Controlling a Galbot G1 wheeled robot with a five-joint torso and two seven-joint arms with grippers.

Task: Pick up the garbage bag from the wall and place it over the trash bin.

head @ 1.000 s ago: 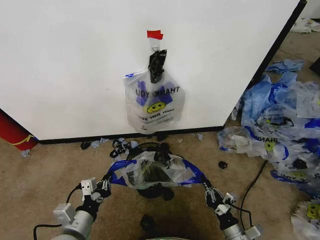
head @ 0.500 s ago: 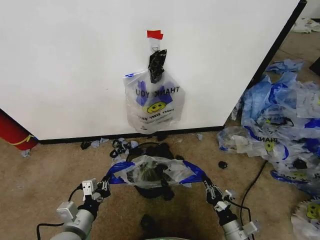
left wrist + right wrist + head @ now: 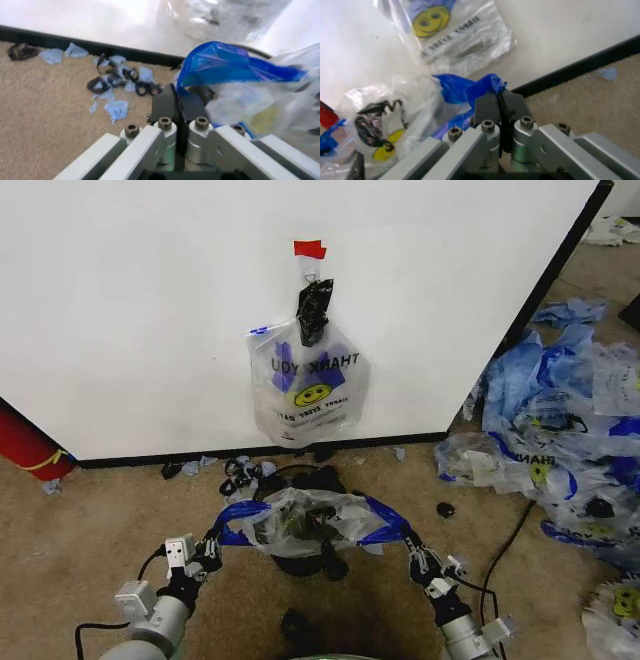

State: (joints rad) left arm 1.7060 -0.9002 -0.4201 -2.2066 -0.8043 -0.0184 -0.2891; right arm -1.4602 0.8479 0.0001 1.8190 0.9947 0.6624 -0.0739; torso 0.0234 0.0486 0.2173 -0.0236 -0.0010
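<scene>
The garbage bag [image 3: 305, 522], see-through with blue handles, is stretched between my two grippers directly above the trash bin [image 3: 297, 473], whose black mesh rim shows behind it. My left gripper [image 3: 208, 552] is shut on the left blue handle [image 3: 225, 67], its fingers [image 3: 165, 107] pressed together. My right gripper [image 3: 412, 555] is shut on the right blue handle [image 3: 465, 88]. On the wall [image 3: 150, 310] another smiley bag [image 3: 305, 385] hangs below a small black bag [image 3: 313, 310] and red tape [image 3: 309, 249].
A red cylinder [image 3: 25, 445] leans at the left by the wall's base. Black and blue scraps [image 3: 240, 470] litter the carpet behind the bin. A heap of similar bags [image 3: 560, 440] covers the floor on the right, with a black cable [image 3: 505, 550] beside it.
The held bag looks about the same, still stretched above the bin. Both grippers have shifted slightly while keeping hold of the handles.
</scene>
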